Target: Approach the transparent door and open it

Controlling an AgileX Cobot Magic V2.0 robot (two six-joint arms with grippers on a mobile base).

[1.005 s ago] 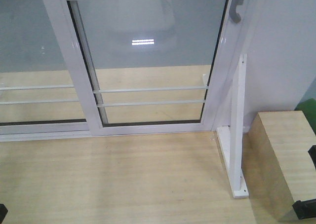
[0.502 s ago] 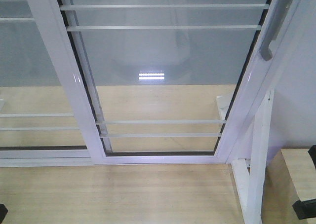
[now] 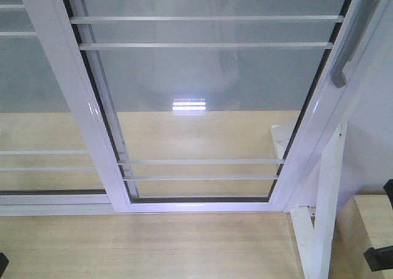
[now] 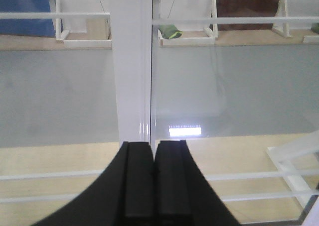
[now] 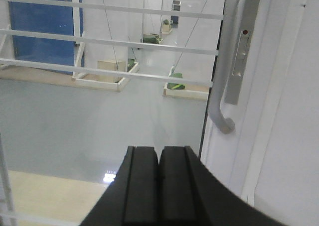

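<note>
Transparent door (image 3: 202, 101), at far edge of wood floor (image 3: 153, 245), seen nearer than half second ago — approach judged nearly done. Right hand (image 5: 159, 154), left hand (image 4: 153, 151) fully closed, empty; pull handle (image 5: 224, 76) sighted beside right hand.

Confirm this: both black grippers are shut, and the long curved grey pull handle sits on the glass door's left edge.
Wrong on one point: the long curved grey metal pull handle sits on the right edge of the white-framed transparent door, as the exterior front-facing view shows. The left gripper and right gripper are shut.
</note>
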